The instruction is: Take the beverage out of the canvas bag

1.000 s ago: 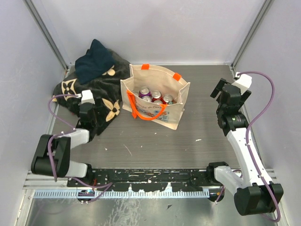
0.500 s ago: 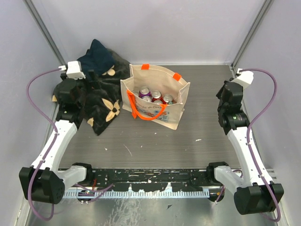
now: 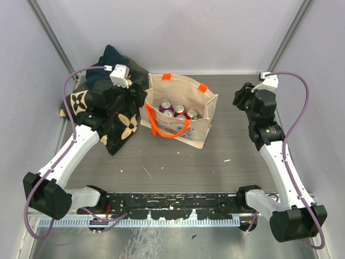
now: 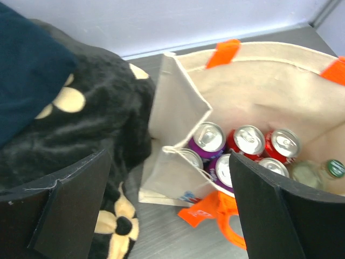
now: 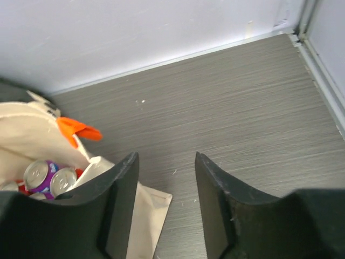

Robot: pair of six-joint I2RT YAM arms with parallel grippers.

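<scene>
Left end effector (image 4: 170, 162), fingers apart, hovers over the canvas bag (image 4: 259, 86) (soda cans (image 4: 249, 140) inside); right end effector (image 5: 166, 162), likewise apart, above the counter (image 5: 242, 108).

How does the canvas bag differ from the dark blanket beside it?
The canvas bag is beige with orange handles; the blanket is black with cream flowers. The bag stands upright and open, holding cans; the blanket lies crumpled in a heap. Both are soft fabric things, side by side.
</scene>
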